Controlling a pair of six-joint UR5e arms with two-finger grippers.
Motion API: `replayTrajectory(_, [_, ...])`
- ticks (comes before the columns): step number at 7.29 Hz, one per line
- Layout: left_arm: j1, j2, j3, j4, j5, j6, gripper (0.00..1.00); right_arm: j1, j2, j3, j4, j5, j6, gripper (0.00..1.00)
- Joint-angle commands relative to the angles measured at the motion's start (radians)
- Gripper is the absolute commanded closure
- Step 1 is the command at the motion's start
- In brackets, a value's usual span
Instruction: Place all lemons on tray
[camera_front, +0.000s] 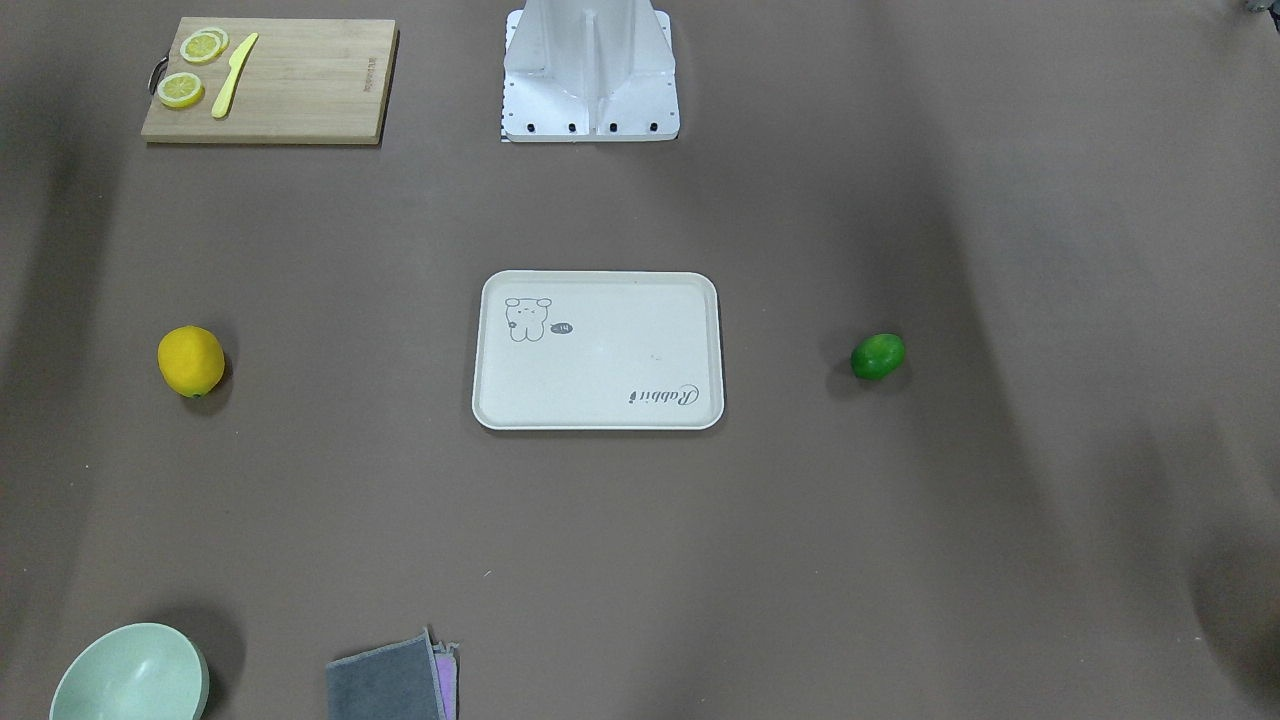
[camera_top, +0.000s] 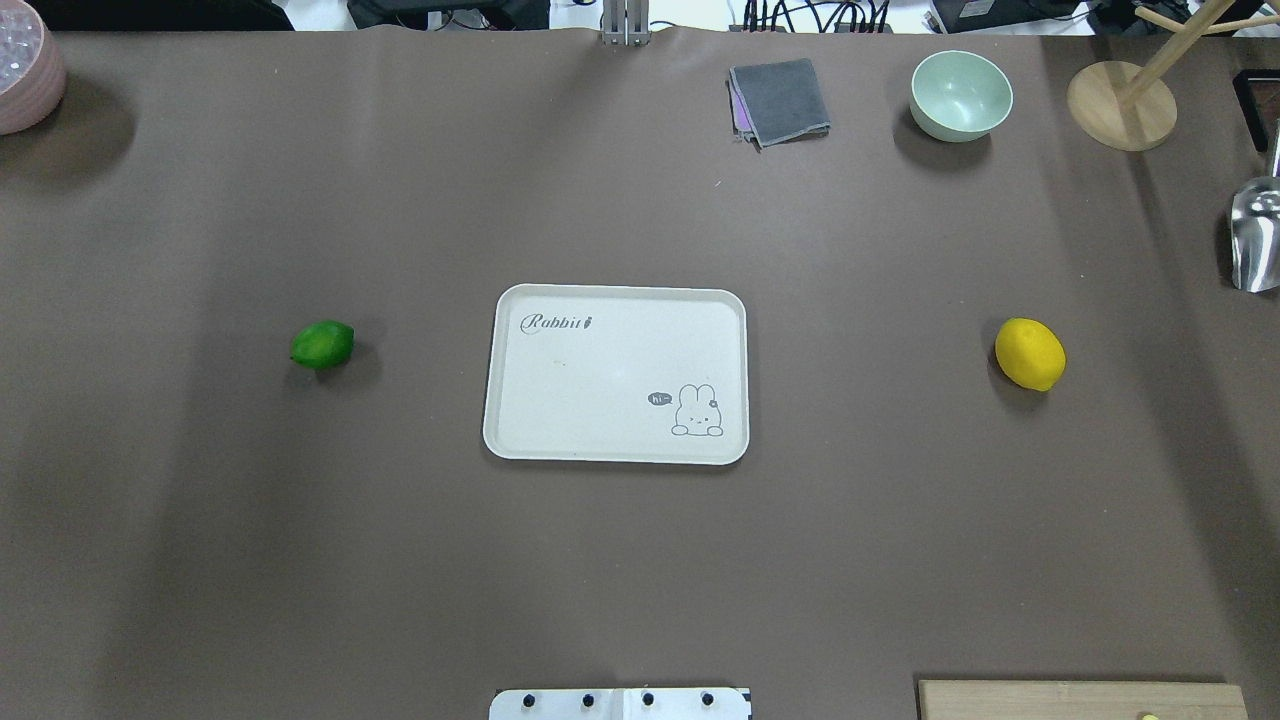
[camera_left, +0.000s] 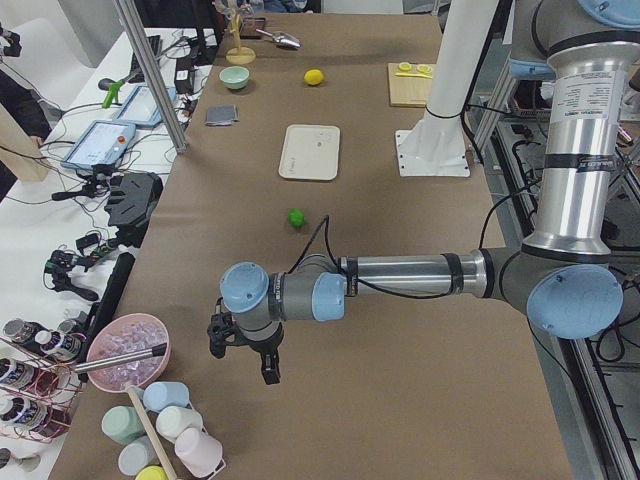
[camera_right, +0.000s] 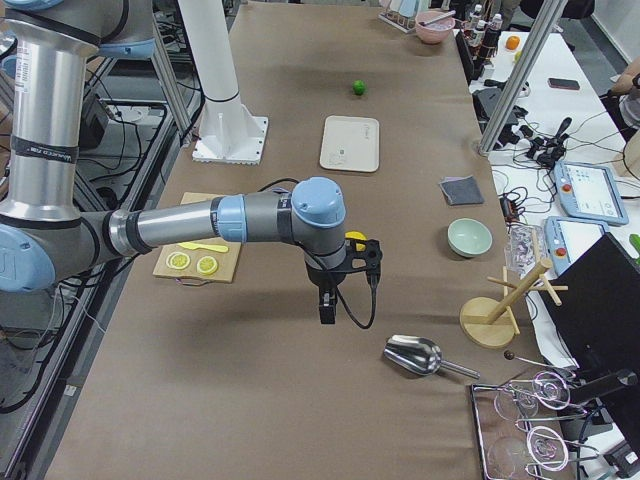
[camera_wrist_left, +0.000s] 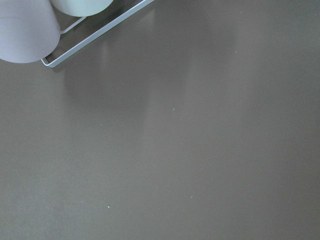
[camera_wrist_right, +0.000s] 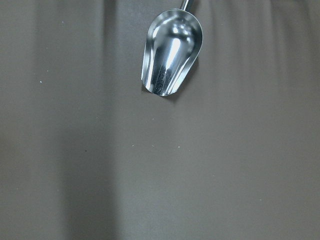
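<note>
The cream-white tray (camera_front: 600, 385) (camera_top: 600, 400) lies empty at the table's middle. The yellow lemon (camera_front: 190, 360) (camera_top: 1029, 353) rests on the table on the robot's right of the tray. The green lemon (camera_front: 878, 356) (camera_top: 322, 344) rests on the robot's left of it. My left gripper (camera_left: 242, 360) shows only in the exterior left view, high over the table's left end and far from the green lemon (camera_left: 296, 217). My right gripper (camera_right: 350, 288) shows only in the exterior right view, just past the yellow lemon (camera_right: 353, 238). I cannot tell whether either is open.
A wooden cutting board (camera_front: 270, 80) with lemon slices and a yellow knife lies near the robot's base (camera_front: 590, 75). A green bowl (camera_top: 960, 95), grey cloths (camera_top: 780, 100), a wooden stand (camera_top: 1120, 105) and a metal scoop (camera_wrist_right: 172, 52) lie far right. Cups (camera_wrist_left: 25, 30) stand at the left end.
</note>
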Motion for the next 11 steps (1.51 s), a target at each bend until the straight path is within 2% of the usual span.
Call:
replayTrajectory(1, [0.01, -0.012, 0.009, 0.002, 0.001, 0.006, 0.01, -0.014, 0.002, -0.005, -0.001, 0.002, -0.002, 0.0])
replayTrajectory(3, [0.015, -0.05, 0.036, 0.018, 0.008, 0.008, 0.01, -0.014, -0.003, -0.006, -0.003, -0.005, -0.003, 0.0])
replayTrajectory(4, [0.01, -0.029, -0.008, 0.018, 0.005, 0.005, 0.01, -0.012, -0.004, -0.008, -0.008, -0.004, 0.0, 0.0])
replayTrajectory(5, [0.013, -0.015, -0.011, 0.022, 0.005, 0.004, 0.01, -0.014, -0.003, -0.006, -0.009, -0.002, 0.0, 0.0])
replayTrajectory(6, [0.015, -0.022, -0.005, 0.028, 0.004, -0.005, 0.02, -0.023, 0.0, -0.006, -0.012, 0.013, 0.015, 0.0])
replayTrajectory(7, [0.015, -0.035, -0.017, 0.074, 0.001, -0.006, 0.02, -0.061, 0.005, 0.0, -0.006, 0.06, 0.105, 0.0])
replayTrajectory(8, [0.015, -0.041, -0.072, 0.147, -0.004, -0.008, 0.02, -0.134, 0.029, 0.02, 0.011, 0.085, 0.191, 0.0])
replayTrajectory(9, [0.015, -0.047, -0.133, 0.188, -0.01, -0.044, 0.02, -0.2, 0.104, 0.012, 0.017, 0.076, 0.245, 0.0])
replayTrajectory(10, [0.027, -0.049, -0.193, 0.191, -0.028, -0.124, 0.02, -0.254, 0.144, 0.011, 0.018, 0.064, 0.289, 0.0])
replayTrajectory(11, [0.106, -0.05, -0.27, 0.221, -0.033, -0.212, 0.02, -0.3, 0.211, -0.015, 0.017, 0.044, 0.334, 0.0])
